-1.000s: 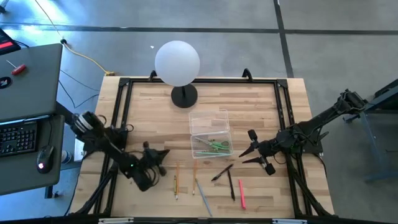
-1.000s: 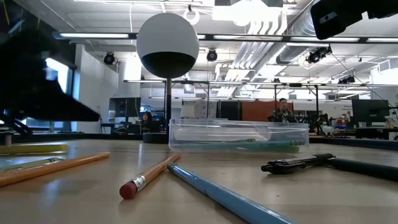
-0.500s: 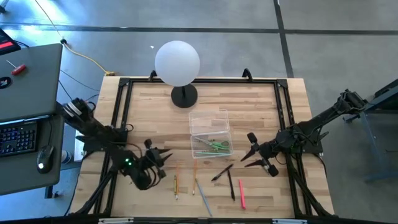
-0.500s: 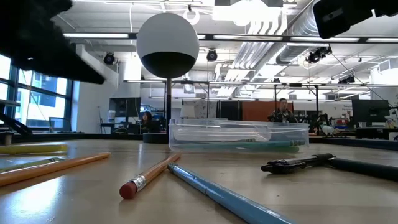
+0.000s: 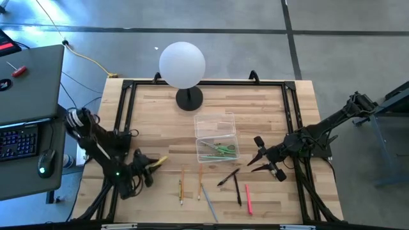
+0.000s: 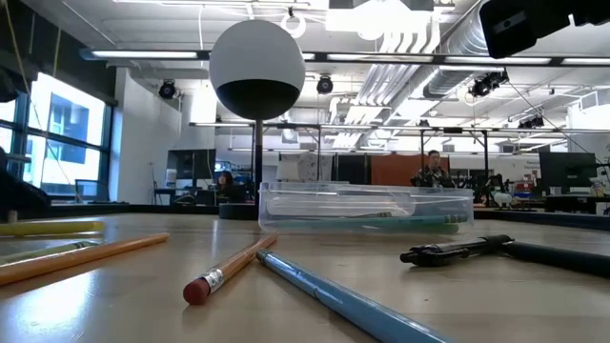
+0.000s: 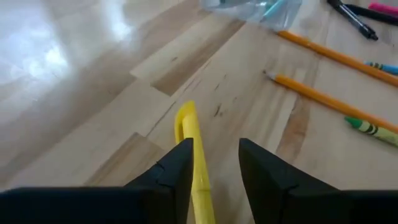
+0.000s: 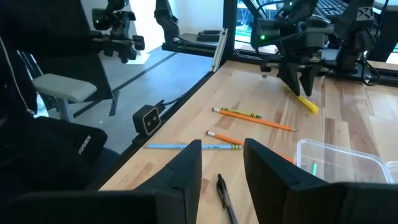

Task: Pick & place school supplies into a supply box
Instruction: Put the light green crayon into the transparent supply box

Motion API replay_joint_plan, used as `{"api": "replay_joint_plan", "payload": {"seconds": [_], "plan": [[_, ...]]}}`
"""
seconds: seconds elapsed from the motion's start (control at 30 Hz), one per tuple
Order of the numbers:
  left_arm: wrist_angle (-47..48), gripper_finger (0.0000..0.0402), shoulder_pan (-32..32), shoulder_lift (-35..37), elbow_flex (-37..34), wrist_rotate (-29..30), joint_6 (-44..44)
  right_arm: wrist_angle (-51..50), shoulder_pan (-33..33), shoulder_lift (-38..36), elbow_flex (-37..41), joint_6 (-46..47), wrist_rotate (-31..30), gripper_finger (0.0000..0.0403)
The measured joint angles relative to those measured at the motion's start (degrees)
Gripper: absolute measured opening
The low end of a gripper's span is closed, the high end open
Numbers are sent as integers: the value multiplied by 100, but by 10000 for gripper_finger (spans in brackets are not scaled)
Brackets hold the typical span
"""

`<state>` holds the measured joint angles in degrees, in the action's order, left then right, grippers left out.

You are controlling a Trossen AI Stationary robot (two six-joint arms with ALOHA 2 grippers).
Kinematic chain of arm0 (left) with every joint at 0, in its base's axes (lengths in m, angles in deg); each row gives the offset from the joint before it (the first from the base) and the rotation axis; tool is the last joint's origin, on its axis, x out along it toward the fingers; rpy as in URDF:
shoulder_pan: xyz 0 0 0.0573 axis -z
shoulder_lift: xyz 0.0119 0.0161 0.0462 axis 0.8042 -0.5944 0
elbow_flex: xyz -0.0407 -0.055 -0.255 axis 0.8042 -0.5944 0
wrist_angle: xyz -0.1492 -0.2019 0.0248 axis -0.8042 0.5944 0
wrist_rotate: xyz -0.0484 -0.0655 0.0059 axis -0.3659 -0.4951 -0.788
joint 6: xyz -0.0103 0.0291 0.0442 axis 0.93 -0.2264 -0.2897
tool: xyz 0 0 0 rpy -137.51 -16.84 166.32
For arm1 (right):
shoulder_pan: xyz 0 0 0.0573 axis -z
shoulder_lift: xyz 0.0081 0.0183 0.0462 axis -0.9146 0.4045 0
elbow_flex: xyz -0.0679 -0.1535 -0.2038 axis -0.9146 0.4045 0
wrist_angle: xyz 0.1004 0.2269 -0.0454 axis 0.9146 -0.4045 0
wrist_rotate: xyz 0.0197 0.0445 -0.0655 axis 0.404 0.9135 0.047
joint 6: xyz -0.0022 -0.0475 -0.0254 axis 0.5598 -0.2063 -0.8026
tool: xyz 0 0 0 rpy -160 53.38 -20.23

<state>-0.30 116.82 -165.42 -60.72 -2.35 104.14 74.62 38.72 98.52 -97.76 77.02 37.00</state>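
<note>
A yellow pen [image 7: 191, 140] lies flat on the wooden table near its left side. My left gripper [image 7: 214, 158] is open low over it, the pen running between the fingers close beside one of them. In the high view this gripper [image 5: 149, 165] is left of two pencils [image 5: 181, 185]. The clear supply box [image 5: 216, 135] stands mid-table with green scissors [image 5: 221, 150] inside. My right gripper [image 5: 259, 157] hovers open to the right of the box, nothing between its fingers [image 8: 189, 165]. My left gripper comes at the yellow pen slanting down, its fingers along the pen. The pen's end [image 7: 198, 180] lies on the table close against one finger [image 7: 177, 165]. Whether that finger touches it, I cannot tell.
A blue pen [image 5: 209, 203], black pens [image 5: 228, 177] and a red pen [image 5: 248, 199] lie near the front edge, right of the pencils. A white globe lamp [image 5: 183, 64] stands at the back. A black frame [image 5: 124, 108] rims the table.
My left gripper has opened and drawn back toward the table's left edge, turning as it went. The yellow pen, covered by it before in the high view, now shows lying on the table at its fingertips. In the low view the gripper's dark shape has shrunk to the picture's left edge.
</note>
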Motion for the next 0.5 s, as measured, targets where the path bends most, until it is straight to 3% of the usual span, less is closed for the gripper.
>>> {"api": "replay_joint_plan", "payload": {"seconds": [0.17,0.5], "plan": [[-341,141,14,-749,-30,15,62,44,0,0,0,-5,-1,99],[-977,130,14,-2139,87,1285,566,144,0,0,0,-288,-3,99]]}}
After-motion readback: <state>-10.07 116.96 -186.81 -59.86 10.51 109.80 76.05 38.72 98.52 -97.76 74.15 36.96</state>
